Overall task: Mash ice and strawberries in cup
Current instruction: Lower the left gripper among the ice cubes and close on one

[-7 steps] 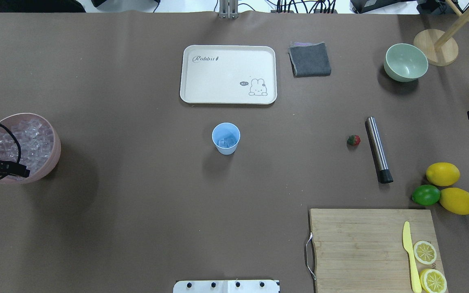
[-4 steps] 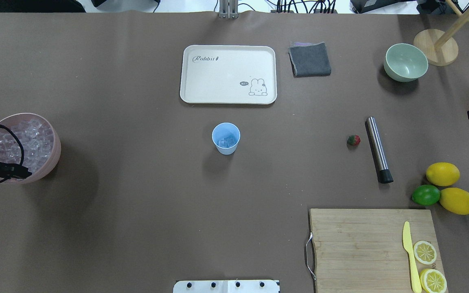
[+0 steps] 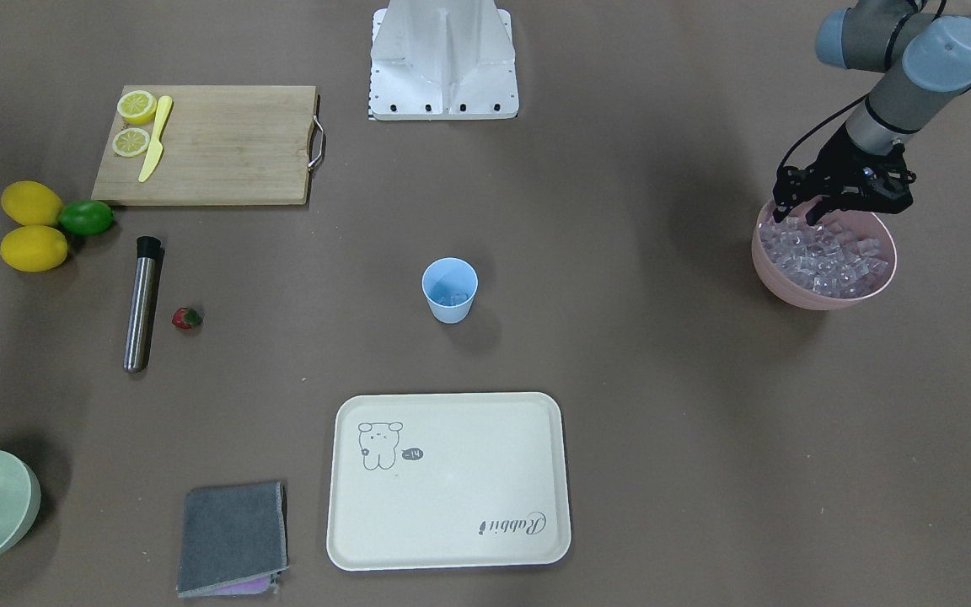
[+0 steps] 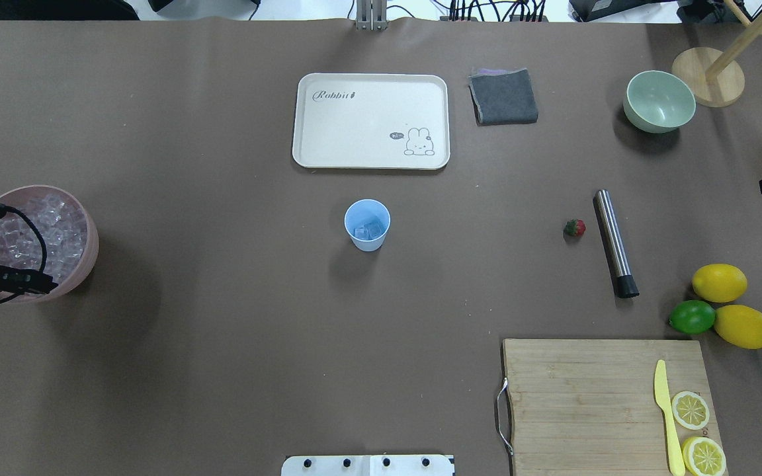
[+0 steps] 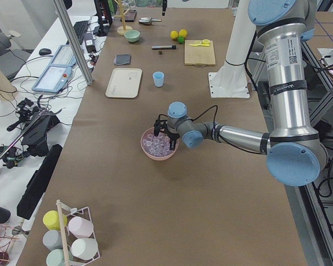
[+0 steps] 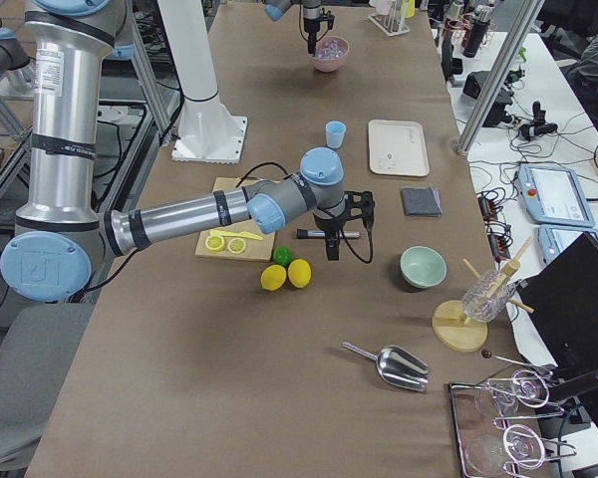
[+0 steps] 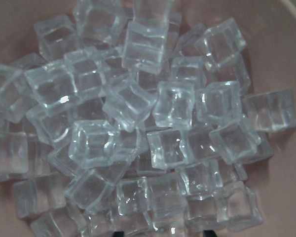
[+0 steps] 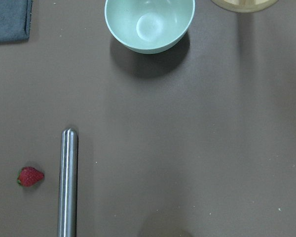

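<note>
At table centre, the cup (image 4: 367, 225) stands upright with a few cubes of ice (image 4: 368, 231) on its bottom. Clock directions follow the overhead view, with 12 at the far edge.

The strawberry (image 4: 574, 228) lies on the table (image 4: 222, 344) at 3 o'clock from the cup, well apart from it. It is just beside the rod (image 4: 614, 243), with a narrow gap between them.

Changes since 1.0 s ago:
- The left gripper (image 3: 841, 205) has shifted slightly toward 5 o'clock over the pink bowl (image 4: 88, 228), and its cable (image 4: 36, 231) has moved with it.
- Cup, strawberry and rod lie as before.

Gripper state:
- Left gripper: fingers apart, pointing down over the near rim of the pink bowl, close above the heaped ice. Contact with the cubes cannot be confirmed.
- Right gripper (image 6: 331, 244): it shows in the right side view, above the table near the rod. Its fingers are wide apart.

Edges and room:
- The pink bowl sits at 9 o'clock from the cup, at the left edge of the overhead view.
- Bare table spans from the pink bowl to the cup, and from the cup to the strawberry.
- The tray (image 4: 371, 86) lies at 12 o'clock from the cup, near but apart.
- The board (image 4: 586, 396) lies at 5 o'clock, at the near edge.
- The lemons (image 4: 719, 283) and lime (image 4: 692, 317) lie at 4 o'clock, near the right edge.
</note>
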Action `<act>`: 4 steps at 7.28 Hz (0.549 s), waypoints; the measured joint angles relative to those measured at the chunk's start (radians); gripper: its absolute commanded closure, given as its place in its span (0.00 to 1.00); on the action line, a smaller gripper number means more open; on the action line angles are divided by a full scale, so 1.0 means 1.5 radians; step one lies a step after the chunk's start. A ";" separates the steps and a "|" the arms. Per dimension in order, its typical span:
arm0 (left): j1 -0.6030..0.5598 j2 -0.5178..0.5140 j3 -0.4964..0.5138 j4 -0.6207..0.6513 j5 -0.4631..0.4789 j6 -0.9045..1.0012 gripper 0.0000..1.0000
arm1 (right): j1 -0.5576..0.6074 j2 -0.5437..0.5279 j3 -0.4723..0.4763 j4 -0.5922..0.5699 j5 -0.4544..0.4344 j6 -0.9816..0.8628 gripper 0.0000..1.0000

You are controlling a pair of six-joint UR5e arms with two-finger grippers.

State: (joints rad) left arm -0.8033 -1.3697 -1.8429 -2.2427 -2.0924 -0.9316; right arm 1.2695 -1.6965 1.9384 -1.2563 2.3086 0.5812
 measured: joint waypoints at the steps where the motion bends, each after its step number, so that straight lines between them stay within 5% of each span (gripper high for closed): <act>1: 0.000 -0.001 -0.001 0.000 0.000 0.000 0.53 | 0.000 0.000 0.000 0.000 0.000 0.000 0.00; 4: 0.001 -0.003 0.002 -0.007 0.001 0.002 0.53 | 0.000 0.000 0.000 0.000 0.000 0.000 0.00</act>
State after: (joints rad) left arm -0.8015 -1.3739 -1.8402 -2.2532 -2.0910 -0.9288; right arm 1.2701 -1.6966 1.9389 -1.2563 2.3086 0.5814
